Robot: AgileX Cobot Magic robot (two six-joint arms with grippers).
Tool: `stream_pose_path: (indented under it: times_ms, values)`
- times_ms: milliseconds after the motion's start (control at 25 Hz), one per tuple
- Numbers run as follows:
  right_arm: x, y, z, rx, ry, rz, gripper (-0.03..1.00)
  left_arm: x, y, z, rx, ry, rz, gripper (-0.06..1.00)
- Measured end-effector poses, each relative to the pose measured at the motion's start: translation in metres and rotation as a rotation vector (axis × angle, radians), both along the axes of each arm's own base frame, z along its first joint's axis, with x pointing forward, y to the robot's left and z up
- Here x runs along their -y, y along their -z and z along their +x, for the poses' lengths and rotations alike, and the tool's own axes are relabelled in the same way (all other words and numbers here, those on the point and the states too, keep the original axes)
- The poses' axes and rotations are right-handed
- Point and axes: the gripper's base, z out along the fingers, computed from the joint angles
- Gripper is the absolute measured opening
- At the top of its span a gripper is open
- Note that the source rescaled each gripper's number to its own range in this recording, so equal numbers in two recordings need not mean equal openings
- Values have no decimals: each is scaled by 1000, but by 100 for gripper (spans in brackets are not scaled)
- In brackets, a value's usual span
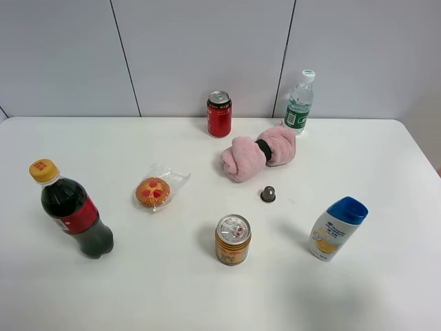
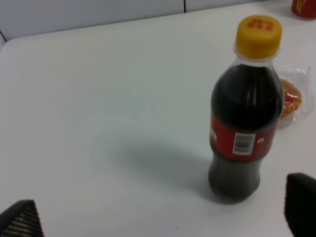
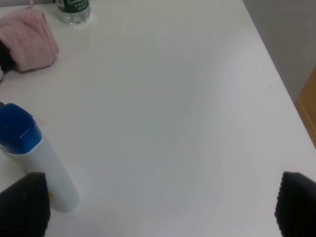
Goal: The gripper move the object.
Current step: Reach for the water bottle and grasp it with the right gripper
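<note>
The water bottle (image 1: 300, 103) stands upright at the upper right of the high view, at the back of the white surface (image 1: 386, 276) close to the wall. A pink cloth (image 1: 258, 155) lies just beside its base; we cannot tell whether they touch. The things are spread well apart and the bottles and cans stand upright. We judge this leaves room to come in from the front or side.

No arm shows in the high view. The right end effector (image 3: 159, 203) hangs with its fingers spread wide and nothing between them. The shampoo bottle (image 3: 37, 163) is just beside it and the water bottle far off. The left end effector (image 2: 160, 212) is likewise spread and empty, facing the cola bottle (image 2: 244, 118).

The water bottle's green label is too small to read. The cola bottle has a red band with a barcode and a yellow cap with red marks, not legible.
</note>
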Motion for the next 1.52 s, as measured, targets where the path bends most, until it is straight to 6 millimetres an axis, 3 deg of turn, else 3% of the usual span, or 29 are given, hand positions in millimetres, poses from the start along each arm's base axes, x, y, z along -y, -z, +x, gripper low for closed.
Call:
stream_pose_path:
  times_ms: [600, 720, 840, 1120, 1280, 1520]
  values:
    - [0, 0, 0, 1, 1, -1, 100, 0, 0, 0, 0, 0, 0, 100]
    - [0, -15, -1, 44, 0, -6, 100, 0, 0, 0, 0, 0, 0, 100]
    - [1, -42, 7, 95, -2, -12, 100, 0, 0, 0, 0, 0, 0, 100]
    - [2, -88, 50, 177, -18, -7, 100, 0, 0, 0, 0, 0, 0, 100]
    - [3, -91, 89, 170, -29, 18, 100, 0, 0, 0, 0, 0, 0, 100]
    - [8, -80, 157, 135, -32, 20, 100, 0, 0, 0, 0, 0, 0, 100]
